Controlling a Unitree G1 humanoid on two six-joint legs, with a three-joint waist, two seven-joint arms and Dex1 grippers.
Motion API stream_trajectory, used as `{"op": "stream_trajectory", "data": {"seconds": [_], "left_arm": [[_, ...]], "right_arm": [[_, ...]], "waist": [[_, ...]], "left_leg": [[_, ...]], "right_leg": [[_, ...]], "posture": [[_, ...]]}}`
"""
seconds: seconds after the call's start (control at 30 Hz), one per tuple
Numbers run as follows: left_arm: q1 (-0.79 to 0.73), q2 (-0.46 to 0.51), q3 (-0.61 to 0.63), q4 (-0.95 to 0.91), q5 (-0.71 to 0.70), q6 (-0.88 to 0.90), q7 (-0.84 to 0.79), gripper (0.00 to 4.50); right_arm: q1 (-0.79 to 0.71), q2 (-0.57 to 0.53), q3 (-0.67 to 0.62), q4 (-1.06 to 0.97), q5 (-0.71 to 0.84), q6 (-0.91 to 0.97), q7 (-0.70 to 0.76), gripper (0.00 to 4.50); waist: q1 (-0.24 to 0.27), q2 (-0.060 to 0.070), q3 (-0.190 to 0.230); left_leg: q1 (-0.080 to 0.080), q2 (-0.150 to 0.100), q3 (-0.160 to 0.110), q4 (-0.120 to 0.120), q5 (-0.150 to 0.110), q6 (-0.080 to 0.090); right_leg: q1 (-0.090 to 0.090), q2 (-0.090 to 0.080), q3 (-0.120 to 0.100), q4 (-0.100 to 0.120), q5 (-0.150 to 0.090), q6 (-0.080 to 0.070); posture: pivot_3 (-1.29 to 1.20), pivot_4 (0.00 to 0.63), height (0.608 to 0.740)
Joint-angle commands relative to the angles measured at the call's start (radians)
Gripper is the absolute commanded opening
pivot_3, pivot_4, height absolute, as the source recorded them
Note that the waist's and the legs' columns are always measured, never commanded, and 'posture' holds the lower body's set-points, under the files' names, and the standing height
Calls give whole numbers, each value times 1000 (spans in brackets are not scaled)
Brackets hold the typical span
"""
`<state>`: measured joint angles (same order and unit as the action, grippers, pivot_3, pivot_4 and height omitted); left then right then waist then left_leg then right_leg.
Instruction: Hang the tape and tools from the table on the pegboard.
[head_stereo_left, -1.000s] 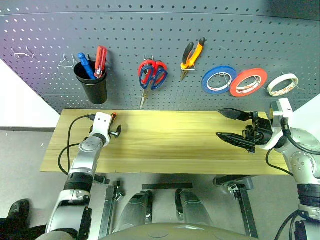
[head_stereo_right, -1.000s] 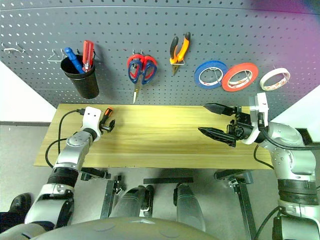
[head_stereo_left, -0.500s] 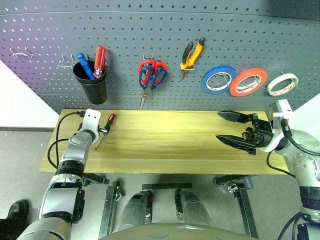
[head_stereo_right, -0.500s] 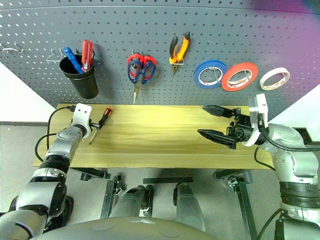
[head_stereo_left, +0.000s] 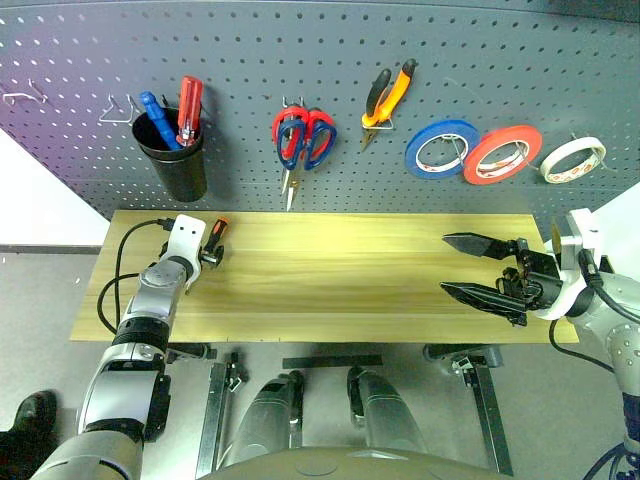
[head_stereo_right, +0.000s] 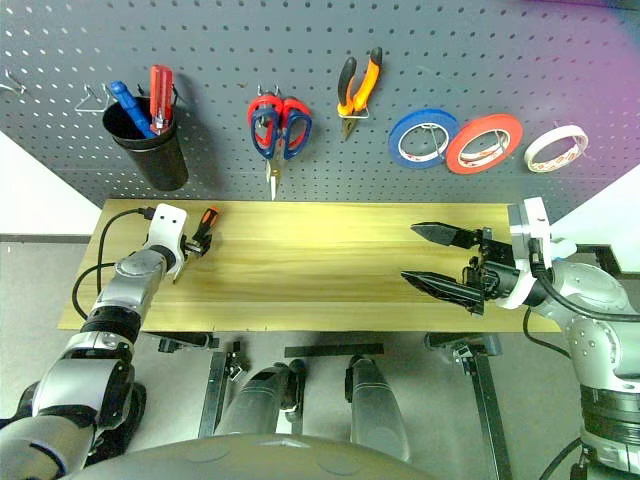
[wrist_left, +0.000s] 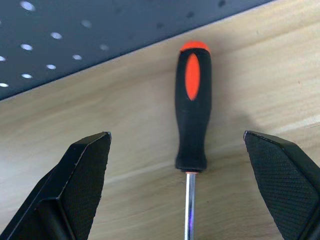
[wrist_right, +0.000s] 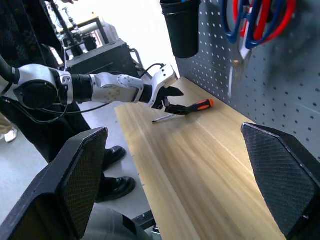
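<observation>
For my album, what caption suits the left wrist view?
Open left gripper straddling an orange-and-black screwdriver lying on the wooden table.

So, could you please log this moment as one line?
left gripper: open, straddling orange-and-black-handled screwdriver lying on yellowish wooden table | right gripper: open, empty

workshop, tool pegboard (head_stereo_left: 300, 60), wooden table (head_stereo_left: 330, 290)

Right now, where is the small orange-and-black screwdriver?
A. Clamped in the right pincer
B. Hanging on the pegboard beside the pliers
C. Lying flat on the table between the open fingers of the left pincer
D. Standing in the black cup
C: the screwdriver lies flat on the table, with the left pincer open and one finger on either side of it, neither touching.
</observation>
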<state>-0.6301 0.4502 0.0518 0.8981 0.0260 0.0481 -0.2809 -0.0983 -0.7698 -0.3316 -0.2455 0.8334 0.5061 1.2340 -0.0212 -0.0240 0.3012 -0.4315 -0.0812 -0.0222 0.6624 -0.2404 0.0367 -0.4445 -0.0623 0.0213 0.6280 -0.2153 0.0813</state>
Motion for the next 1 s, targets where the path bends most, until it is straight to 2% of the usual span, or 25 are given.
{"op": "stream_trajectory", "data": {"seconds": [0.03, 0.27, 0.6, 0.7, 1.0], "left_arm": [[-21, 12, -5, 37, 20, -38, 5, 4452], [-124, 11, -6, 195, 43, -98, 22, 4452], [-163, -15, 16, 269, 32, -97, 38, 4452], [-167, -20, 29, 269, 18, -87, 25, 3895], [-160, -18, 26, 253, 13, -113, 3, 914]], "right_arm": [[30, -20, -53, -59, 40, 15, -12, 4500], [73, -26, -86, -100, 62, 28, -33, 4500], [88, -35, -99, -106, 70, 30, -44, 4500], [92, -38, -101, -103, 69, 29, -48, 4500], [82, -40, -100, -90, 66, 21, -50, 4500]], "waist": [[0, 0, 7], [-1, -1, 10], [-26, -2, 12], [-27, -2, 12], [-26, -3, 13]], "left_leg": [[0, 0, 0, 0, 0, 0], [-12, 0, 1, 1, 0, 1], [-13, 1, 3, -1, -1, 2], [-13, 1, 3, -1, -1, 2], [-13, 1, 4, -1, -1, 2]], "right_leg": [[0, 0, 0, 0, 0, 0], [-12, -1, -2, -1, 2, 3], [-15, -2, -2, -1, 2, 4], [-15, -2, -2, -1, 2, 4], [-15, -2, -2, -1, 2, 4]], "posture": [[-139, 373, 740], [-170, 368, 740], [-184, 367, 740], [-184, 363, 740], [-180, 355, 740]]}}
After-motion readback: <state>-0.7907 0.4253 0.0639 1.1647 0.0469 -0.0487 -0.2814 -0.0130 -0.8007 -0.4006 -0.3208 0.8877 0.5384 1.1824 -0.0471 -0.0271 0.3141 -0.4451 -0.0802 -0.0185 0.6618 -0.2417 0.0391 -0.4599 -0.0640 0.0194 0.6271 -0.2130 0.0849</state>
